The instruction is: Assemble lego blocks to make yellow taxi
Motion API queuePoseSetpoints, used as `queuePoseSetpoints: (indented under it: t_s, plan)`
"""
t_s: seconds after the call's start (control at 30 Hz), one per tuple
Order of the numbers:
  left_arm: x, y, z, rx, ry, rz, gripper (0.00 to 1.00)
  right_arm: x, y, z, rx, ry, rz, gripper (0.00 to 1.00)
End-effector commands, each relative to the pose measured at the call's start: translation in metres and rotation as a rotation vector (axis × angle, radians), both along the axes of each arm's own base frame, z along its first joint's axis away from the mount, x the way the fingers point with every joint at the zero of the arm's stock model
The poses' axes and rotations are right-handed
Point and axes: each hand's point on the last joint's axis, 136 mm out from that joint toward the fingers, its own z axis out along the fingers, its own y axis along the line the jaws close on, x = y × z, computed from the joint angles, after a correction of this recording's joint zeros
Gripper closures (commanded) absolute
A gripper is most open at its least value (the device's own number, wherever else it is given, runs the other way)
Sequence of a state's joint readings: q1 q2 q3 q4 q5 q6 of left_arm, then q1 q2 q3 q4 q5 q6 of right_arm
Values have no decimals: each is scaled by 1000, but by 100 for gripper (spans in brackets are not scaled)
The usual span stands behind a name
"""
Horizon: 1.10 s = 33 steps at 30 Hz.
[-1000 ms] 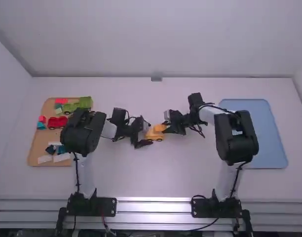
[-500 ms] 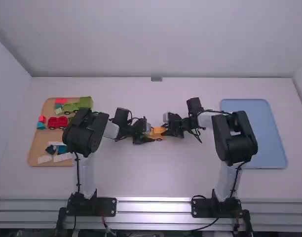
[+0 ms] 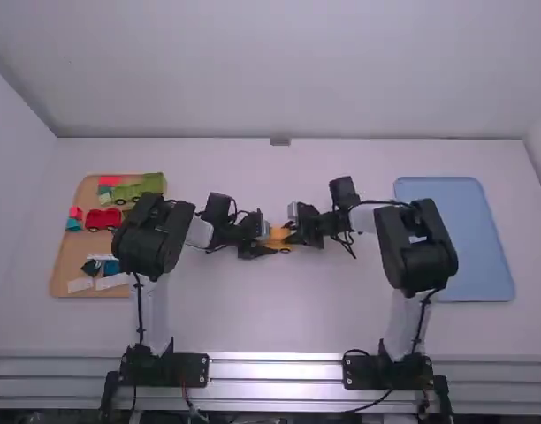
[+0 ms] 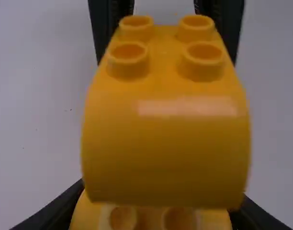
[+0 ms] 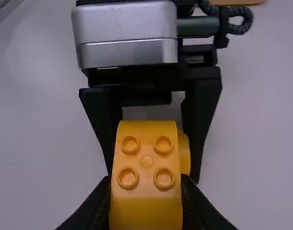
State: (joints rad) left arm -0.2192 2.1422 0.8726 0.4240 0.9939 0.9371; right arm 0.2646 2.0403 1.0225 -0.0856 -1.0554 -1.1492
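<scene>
I have two sets of jaws, and both are full of yellow toy. My left gripper (image 3: 265,239) is closed on the yellow bottom piece (image 4: 151,221), with one finger on each side of it. My right gripper (image 3: 291,231) is squeezing the yellow top block (image 4: 165,148) from both sides. That block has four round bumps on top and a smooth, curvy end. It is right over the bottom piece, but I can't tell if it is snapped all the way down.

The yellow toy is between my two arms, around the middle of the white table (image 3: 279,309). On my left is a tan tray (image 3: 65,265) with a green truck (image 3: 127,192), a red car (image 3: 102,219) and some little red and blue-green blocks on it. On my right is a big blue tray (image 3: 483,265).
</scene>
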Motion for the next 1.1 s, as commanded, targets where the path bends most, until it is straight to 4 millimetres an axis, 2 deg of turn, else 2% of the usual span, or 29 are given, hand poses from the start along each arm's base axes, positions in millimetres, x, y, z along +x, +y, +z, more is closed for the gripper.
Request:
queuePoseSetpoints:
  t_s: [0.0,0.5,0.6,0.87,1.07]
  plan:
    - [-5,4,-15,44,43,21,53,-4,0,-10,-30,40,-11,90]
    - [-9,1,-15,39,53,11,51,-11,-1,-20,-36,15,-10,91]
    - [-13,0,-13,24,65,-5,55,-3,0,-20,-46,21,-48,92]
    - [-19,0,-14,19,63,-32,58,-8,0,-22,-53,37,-39,93]
    - [-19,-2,-13,20,60,-37,58,-9,-2,-36,-148,76,-82,94]
